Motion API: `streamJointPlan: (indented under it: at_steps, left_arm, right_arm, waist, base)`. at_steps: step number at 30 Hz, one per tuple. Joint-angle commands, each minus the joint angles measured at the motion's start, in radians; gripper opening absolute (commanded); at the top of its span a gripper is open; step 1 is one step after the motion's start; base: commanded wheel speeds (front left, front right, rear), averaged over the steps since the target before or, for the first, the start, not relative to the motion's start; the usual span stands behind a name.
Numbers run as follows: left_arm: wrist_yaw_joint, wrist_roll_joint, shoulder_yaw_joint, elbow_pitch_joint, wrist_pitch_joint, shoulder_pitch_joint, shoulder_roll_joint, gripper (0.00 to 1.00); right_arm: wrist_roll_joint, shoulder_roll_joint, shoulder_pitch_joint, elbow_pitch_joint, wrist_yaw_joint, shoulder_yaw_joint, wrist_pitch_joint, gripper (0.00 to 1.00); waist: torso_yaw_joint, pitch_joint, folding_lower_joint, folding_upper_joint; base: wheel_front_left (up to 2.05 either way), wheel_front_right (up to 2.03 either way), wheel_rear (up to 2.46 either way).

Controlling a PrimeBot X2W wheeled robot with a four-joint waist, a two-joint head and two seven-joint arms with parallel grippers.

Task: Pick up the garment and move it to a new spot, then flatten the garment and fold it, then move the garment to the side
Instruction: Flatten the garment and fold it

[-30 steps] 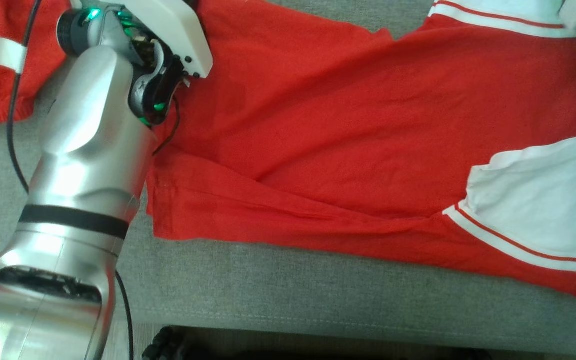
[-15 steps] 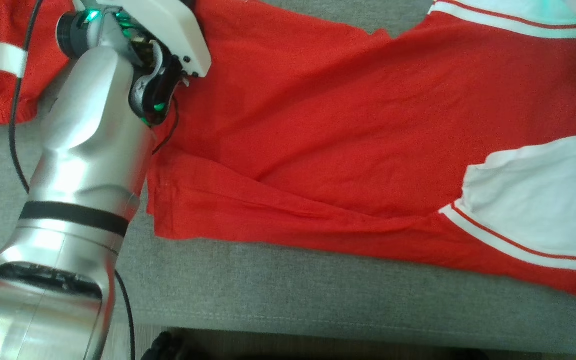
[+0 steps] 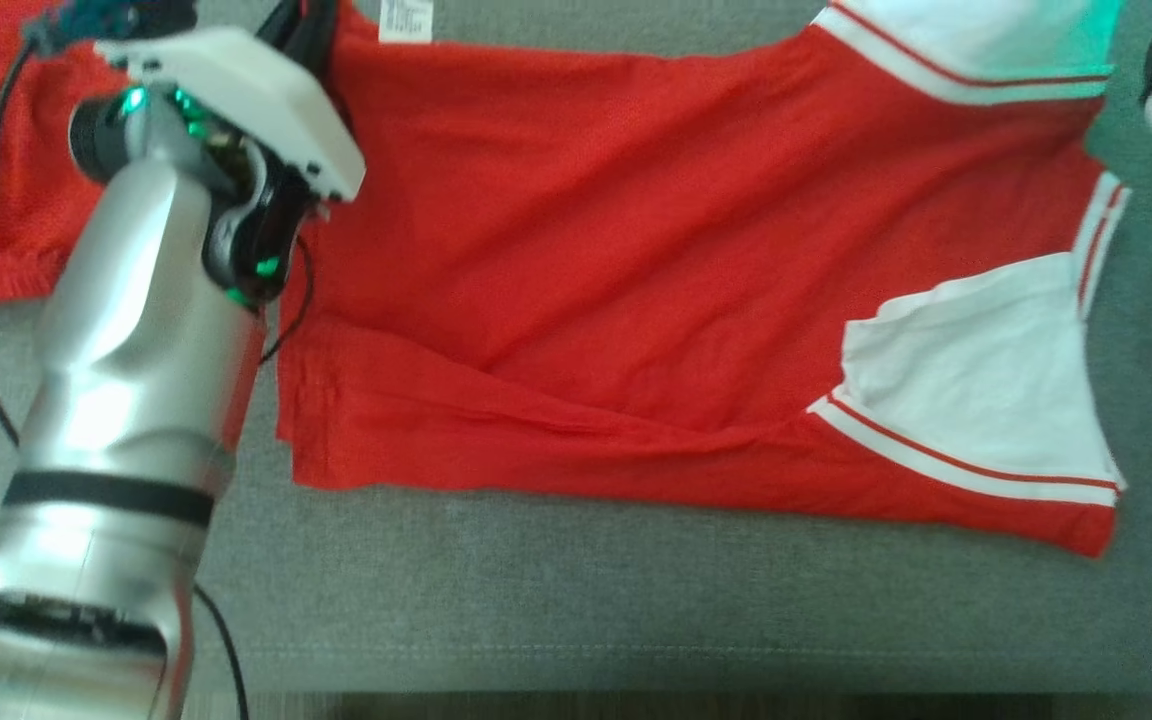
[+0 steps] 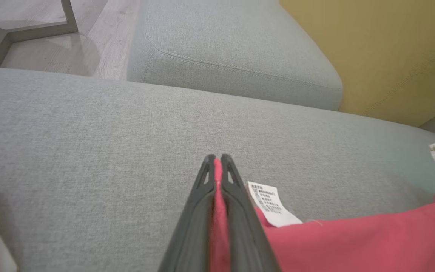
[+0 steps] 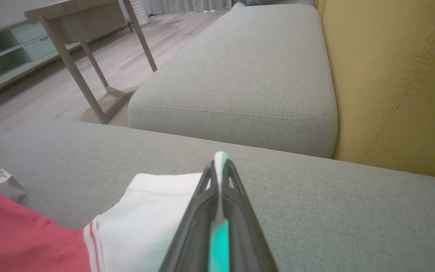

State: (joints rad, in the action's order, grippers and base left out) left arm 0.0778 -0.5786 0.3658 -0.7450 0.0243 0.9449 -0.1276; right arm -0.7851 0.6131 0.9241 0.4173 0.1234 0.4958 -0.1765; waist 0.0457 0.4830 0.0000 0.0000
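Left gripper (image 4: 217, 162) is pinched on the shirt (image 3: 636, 250) at its red edge, and right gripper (image 5: 221, 160) clamps the white sleeve (image 5: 153, 211). Shirt's spread across the grey sofa seat (image 3: 576, 610). Flattening looks done and folding is under way; the rest of the folding and moving aside remain.

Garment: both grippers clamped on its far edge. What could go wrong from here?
Left gripper and right gripper each pinch a thin fold of garment; a pull might free it.
The near hem lies folded over; lifting may undo that fold.
A second red cloth sits beside the left arm and could get dragged.
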Motion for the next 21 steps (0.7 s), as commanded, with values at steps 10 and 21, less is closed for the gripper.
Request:
streamJointPlan:
  at_steps: [10,21]
  left_arm:
    - [-0.05,-0.068,-0.091,0.272,-0.02,-0.245,-0.102,0.0]
    - [-0.131,-0.151,-0.16,0.532,0.014,-0.565,-0.145,0.0]
  right_arm:
    - [-0.08,0.004,-0.441,-0.261,0.007,-0.156,0.027,0.0]
    - [-0.027,-0.15,-0.801,-0.424,0.007,-0.278,-0.01,0.0]
  waist:
    - [-0.046,-0.091,0.0,0.0]
    - [-0.089,-0.129,0.0,0.0]
  base:
    - [0.0,0.0,0.0]
    - [0.0,0.0,0.0]
